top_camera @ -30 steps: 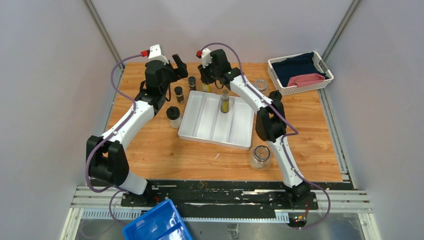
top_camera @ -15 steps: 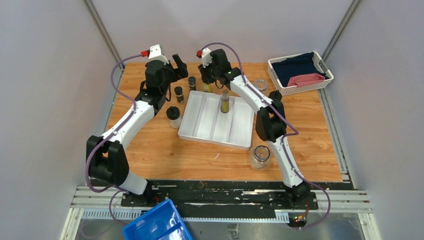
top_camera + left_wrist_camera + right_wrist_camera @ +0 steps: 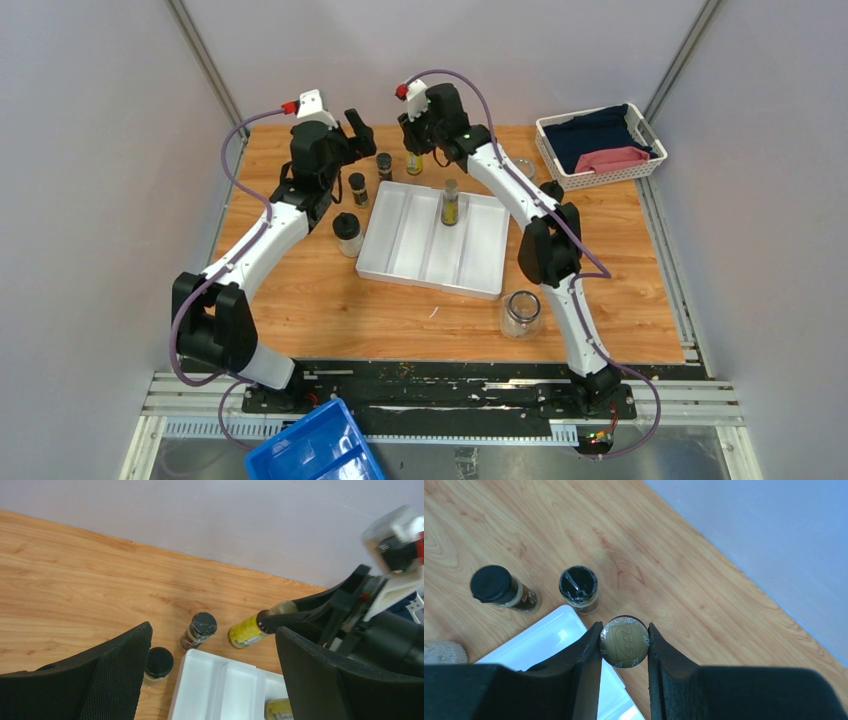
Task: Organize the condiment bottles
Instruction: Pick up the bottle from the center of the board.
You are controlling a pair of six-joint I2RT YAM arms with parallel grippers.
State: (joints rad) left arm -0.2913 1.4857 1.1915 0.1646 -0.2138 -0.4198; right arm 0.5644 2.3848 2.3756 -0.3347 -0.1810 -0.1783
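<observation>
My right gripper [image 3: 417, 150] is shut on the olive cap [image 3: 624, 642] of a slim yellow-labelled bottle [image 3: 414, 163], held just behind the white divided tray's [image 3: 400, 262] far edge. The left wrist view shows this bottle [image 3: 248, 630] hanging above the wood. A second yellow-labelled bottle [image 3: 451, 203] stands in the tray. Two small dark-capped shakers [image 3: 384, 165] [image 3: 358, 188] stand left of the tray, below my open, empty left gripper [image 3: 357, 131]. A black-lidded jar [image 3: 347, 233] is at the tray's left side. A clear glass jar [image 3: 521, 313] stands near front right.
Another glass jar [image 3: 522, 168] sits behind the right arm at the back. A white basket [image 3: 555, 150] with dark and pink cloths is at the back right corner. A blue bin [image 3: 315, 447] lies below the table's near edge.
My right gripper has risen and moved a little toward the back wall with the yellow-labelled bottle in it. The left arm has not moved.
</observation>
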